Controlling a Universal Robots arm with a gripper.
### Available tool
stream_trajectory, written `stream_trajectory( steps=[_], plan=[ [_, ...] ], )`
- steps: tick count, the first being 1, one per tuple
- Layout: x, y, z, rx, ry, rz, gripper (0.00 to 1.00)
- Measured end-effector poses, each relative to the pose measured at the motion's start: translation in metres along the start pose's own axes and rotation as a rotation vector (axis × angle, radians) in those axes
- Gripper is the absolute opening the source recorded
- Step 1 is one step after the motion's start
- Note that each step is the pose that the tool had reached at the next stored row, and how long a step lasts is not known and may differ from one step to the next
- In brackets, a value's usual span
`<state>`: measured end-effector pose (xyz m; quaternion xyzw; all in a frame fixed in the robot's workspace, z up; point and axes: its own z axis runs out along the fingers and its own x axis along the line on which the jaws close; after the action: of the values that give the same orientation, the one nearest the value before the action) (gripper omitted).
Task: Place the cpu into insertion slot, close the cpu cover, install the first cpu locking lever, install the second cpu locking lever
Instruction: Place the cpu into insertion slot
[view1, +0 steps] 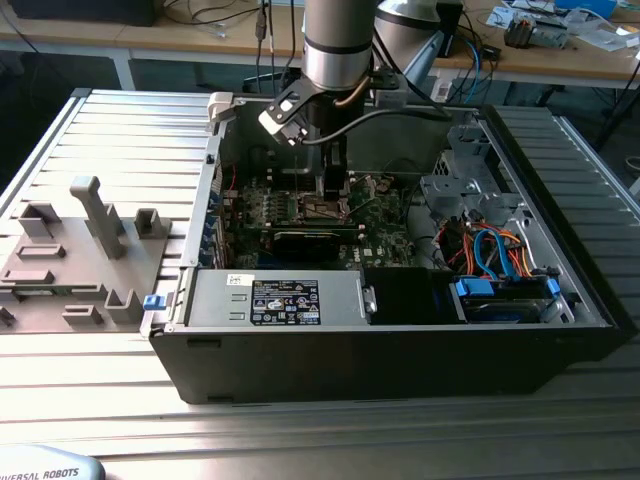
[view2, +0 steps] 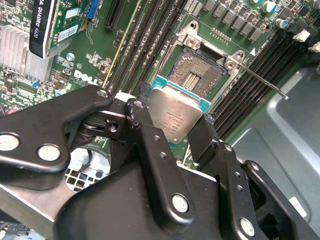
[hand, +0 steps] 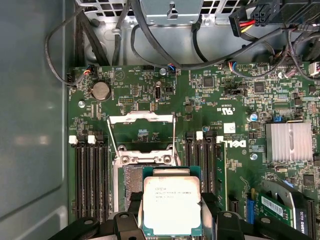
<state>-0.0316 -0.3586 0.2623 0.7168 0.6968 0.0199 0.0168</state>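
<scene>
Second wrist view: fingers (view2: 150, 135) pinch the cpu (view2: 175, 112), which hides part of the insertion slot (view2: 197, 75).

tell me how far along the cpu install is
Nothing looks finished yet. In hand: the gripper is shut on the cpu, held near the bare insertion slot, not seated. Left: the cpu cover stands open and a locking lever sticks out unlatched.

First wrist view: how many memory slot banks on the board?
2. One bank between the insertion slot and the case wall, one on the slot's other side. The gripper holding the cpu may hide more.
</scene>
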Motion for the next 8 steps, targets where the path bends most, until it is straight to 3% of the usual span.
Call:
stream_trajectory(
  steps=[8],
  plan=[
    [0.0000,-0.0002,0.0029,0.0000,0.0001,0.000,0.54]
  ],
)
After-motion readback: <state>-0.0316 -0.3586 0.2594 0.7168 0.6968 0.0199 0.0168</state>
